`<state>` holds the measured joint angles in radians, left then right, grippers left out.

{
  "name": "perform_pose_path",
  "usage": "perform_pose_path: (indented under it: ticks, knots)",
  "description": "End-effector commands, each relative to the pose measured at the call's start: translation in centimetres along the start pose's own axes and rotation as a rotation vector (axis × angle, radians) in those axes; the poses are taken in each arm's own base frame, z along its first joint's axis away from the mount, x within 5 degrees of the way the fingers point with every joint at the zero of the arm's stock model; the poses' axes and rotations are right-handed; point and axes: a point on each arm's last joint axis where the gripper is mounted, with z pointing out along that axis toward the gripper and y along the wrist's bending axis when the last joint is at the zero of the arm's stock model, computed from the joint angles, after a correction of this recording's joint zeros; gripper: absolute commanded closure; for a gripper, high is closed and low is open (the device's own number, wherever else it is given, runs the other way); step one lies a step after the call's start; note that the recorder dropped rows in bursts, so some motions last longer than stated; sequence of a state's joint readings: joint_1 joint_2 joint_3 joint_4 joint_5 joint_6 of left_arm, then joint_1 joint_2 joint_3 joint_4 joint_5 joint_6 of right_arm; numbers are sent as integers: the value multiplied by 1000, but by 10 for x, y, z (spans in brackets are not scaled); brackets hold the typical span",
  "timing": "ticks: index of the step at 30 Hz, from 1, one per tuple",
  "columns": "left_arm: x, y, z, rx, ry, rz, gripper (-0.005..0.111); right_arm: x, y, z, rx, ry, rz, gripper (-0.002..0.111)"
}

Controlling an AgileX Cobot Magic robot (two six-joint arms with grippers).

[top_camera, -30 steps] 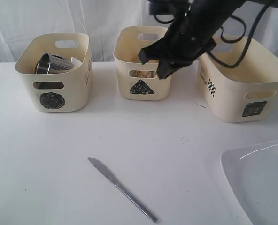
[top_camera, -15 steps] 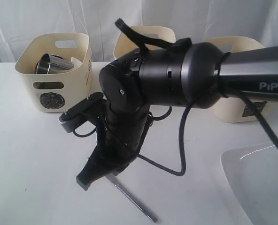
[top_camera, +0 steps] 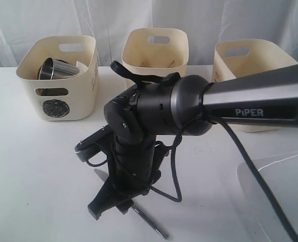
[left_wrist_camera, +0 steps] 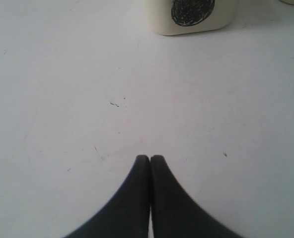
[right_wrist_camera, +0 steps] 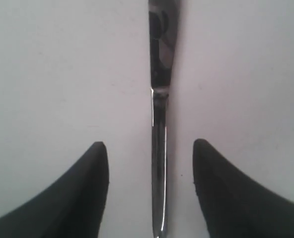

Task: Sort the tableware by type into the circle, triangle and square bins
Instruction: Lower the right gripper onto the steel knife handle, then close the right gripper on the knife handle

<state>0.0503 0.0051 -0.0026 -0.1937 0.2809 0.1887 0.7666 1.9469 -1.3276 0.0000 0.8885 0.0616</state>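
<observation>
One desk [top_camera: 28,176] carries the work. The left tool [left_wrist_camera: 150,158] is clenched on nothing; the right tool [right_wrist_camera: 151,145] hangs spread and empty, straddling the knife [right_wrist_camera: 159,99], which lies flat on the desk. Descend until both fingers [right_wrist_camera: 82,188] flank its handle, keep it centred, then clamp squarely to prevent pivoting.

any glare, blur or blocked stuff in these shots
Exterior view: the black robot arm fills the middle, hiding part of the slim steel knife; glare streaks the rim of the white plastic plate. Right wrist view: knife sharp, blade mirroring dark patches, tips of the open right pincer soft-edged. Left wrist view: shut left pincer a featureless black silhouette, light flat, shadows faint.
</observation>
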Motion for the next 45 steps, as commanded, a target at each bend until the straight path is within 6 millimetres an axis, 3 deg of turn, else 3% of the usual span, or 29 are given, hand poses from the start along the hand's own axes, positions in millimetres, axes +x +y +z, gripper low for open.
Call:
perform_pose_path:
  ticks: [1, 15, 27, 36, 45]
  knots:
    - [0, -1, 0, 7, -4, -16, 107, 2, 0, 7, -1, -23, -40, 58]
    - [0, -1, 0, 7, -4, -16, 107, 16, -3, 27, 21, -51, -87, 58]
    - [0, -1, 0, 7, -4, -16, 107, 18, -21, 31, 17, -16, -73, 58]
    - [0, -1, 0, 7, -4, -16, 107, 18, -14, 30, -64, -14, -112, 58]
    - [0, -1, 0, 7, -4, -16, 107, 21, -14, 52, -66, 47, -109, 61]
